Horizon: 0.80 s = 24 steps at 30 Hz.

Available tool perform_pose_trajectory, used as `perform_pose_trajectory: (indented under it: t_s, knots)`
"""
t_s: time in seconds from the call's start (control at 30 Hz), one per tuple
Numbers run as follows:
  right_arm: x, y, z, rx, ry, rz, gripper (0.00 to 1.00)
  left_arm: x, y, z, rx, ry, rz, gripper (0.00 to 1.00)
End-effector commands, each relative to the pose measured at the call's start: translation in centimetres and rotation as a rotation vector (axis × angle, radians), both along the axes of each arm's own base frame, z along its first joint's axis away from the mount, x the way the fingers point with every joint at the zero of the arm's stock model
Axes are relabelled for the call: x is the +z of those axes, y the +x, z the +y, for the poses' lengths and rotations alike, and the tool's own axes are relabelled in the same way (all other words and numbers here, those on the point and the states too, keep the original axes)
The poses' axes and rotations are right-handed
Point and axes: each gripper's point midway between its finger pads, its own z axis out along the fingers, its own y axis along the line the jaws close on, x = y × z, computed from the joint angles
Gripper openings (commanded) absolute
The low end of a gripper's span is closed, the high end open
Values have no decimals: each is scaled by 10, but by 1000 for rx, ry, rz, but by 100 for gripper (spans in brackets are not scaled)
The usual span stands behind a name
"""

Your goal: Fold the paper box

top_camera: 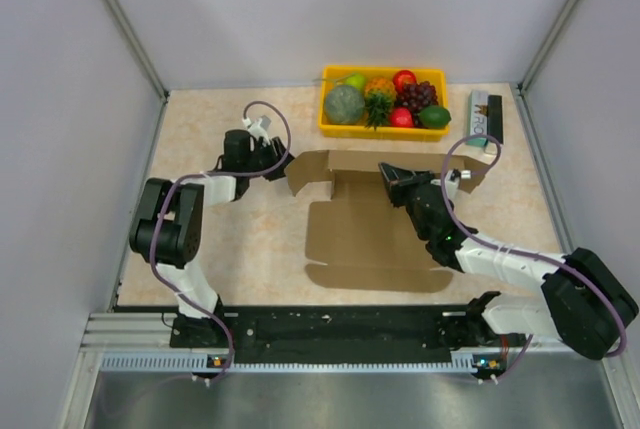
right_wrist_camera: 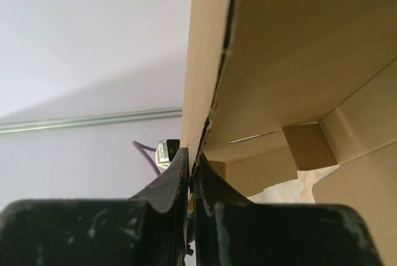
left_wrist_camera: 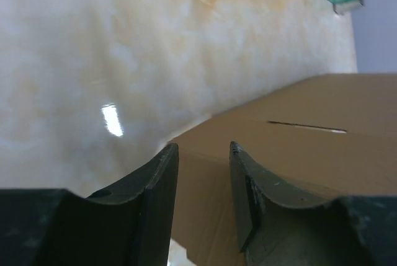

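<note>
Paper box (top_camera: 370,234): right gripper (right_wrist_camera: 191,162) pinches edge, left gripper (left_wrist_camera: 202,154) parted at flap (top_camera: 303,175).

Brown card on pale marble.
The paper box (top_camera: 365,234) is unprinted brown; the table (top_camera: 220,249) is cream with faint orange veining. At one o'clock a yellow tray (top_camera: 380,132) holds red, green and orange fruit (top_camera: 345,104); the small carton (top_camera: 486,116) at two o'clock looks green, white and black.
</note>
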Motion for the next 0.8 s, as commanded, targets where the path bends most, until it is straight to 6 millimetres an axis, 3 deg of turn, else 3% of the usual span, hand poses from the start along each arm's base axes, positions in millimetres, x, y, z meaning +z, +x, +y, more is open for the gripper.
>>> perform_pose_trajectory:
  t_s: [0.0, 0.2, 0.4, 0.77]
  knots:
    - [-19, 1, 4, 35, -85, 58, 0, 48, -10, -40, -218, -100, -159, 43]
    - [-23, 1, 4, 40, -130, 92, 0, 52, -38, -42, -240, -120, -166, 43]
    - [-11, 5, 8, 51, -166, 85, 0, 57, -56, -46, -254, -116, -173, 44]
    - [-9, 7, 8, 45, -163, 103, 0, 63, -90, -71, -332, -21, -231, 48]
